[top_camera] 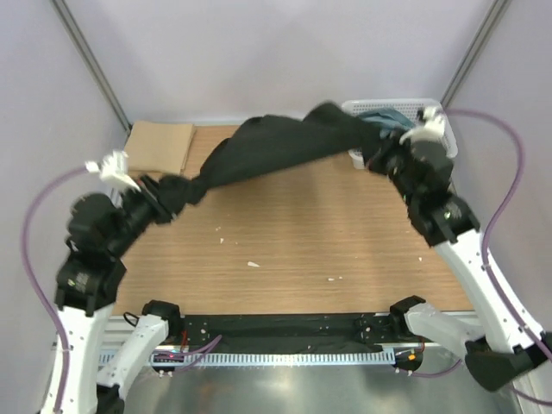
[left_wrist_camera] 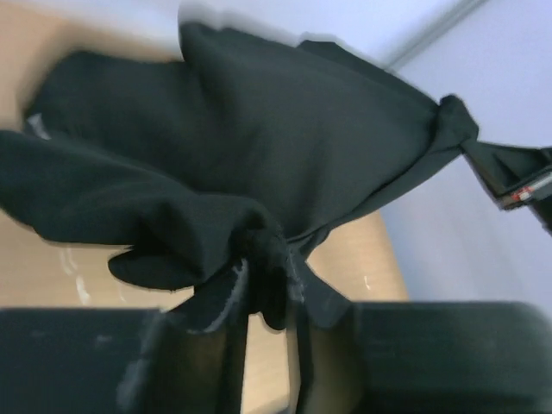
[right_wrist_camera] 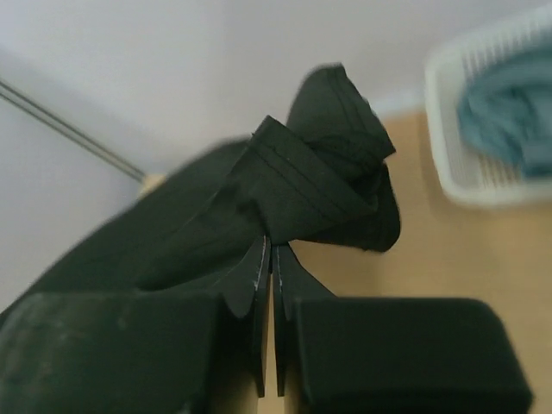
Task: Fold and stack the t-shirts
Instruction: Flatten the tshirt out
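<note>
My left pincer and right pincer each clamp a bunched end of the black cloth t-shirt slung above my wooden bench; the right wrist and top views plainly show blue-grey cloth in the white plastic basket.

Black t-shirt, taut and aloft

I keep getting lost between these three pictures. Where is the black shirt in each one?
Top: the black shirt hangs stretched across the upper middle.
Left wrist: the shirt fills most of the upper half.
Right wrist: the shirt is bunched at the centre.
Shared landmark: the wooden table below it.
</note>
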